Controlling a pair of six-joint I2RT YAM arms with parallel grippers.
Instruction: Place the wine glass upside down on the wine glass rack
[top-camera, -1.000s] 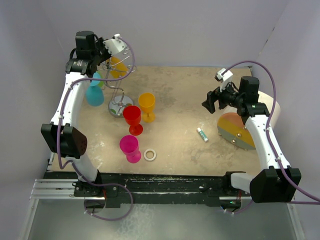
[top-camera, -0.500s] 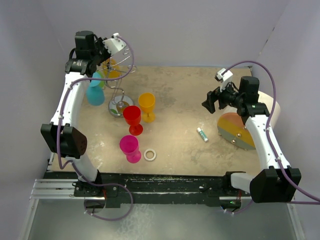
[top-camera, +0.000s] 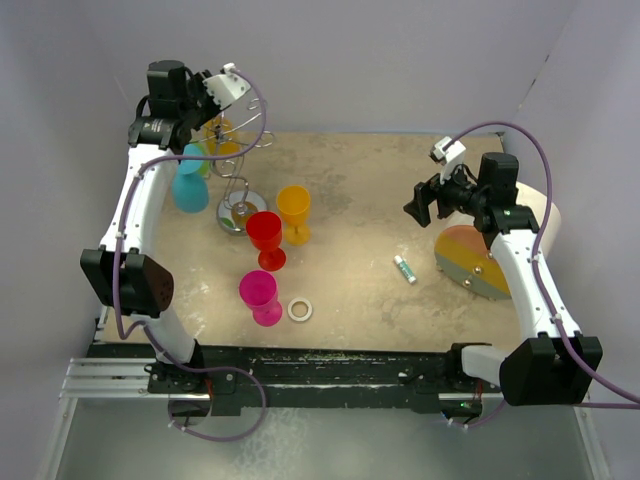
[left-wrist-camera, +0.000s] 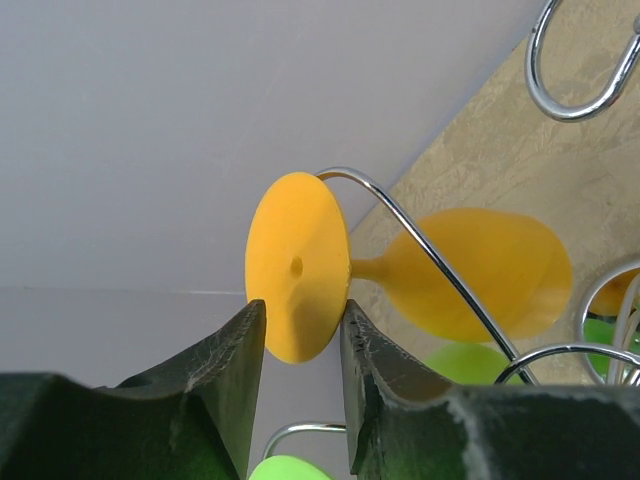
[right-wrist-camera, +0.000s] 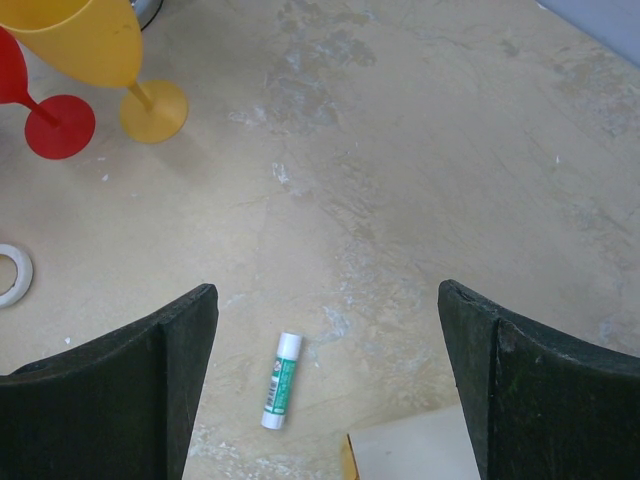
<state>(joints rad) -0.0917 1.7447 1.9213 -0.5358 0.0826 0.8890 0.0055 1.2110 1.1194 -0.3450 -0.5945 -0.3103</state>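
High rear overview, close wrist views, glue stick (top-camera: 404, 268) shared with right

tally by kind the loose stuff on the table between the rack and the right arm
upright wine glasses: 3 (orange glass, red glass, pink glass)
tape ring: 1
glue stick: 1
total: 5

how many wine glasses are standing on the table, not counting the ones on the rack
3. The orange glass is right of the wine glass rack, the red glass just in front of it, and the pink glass nearest the arms. None looks hidden.
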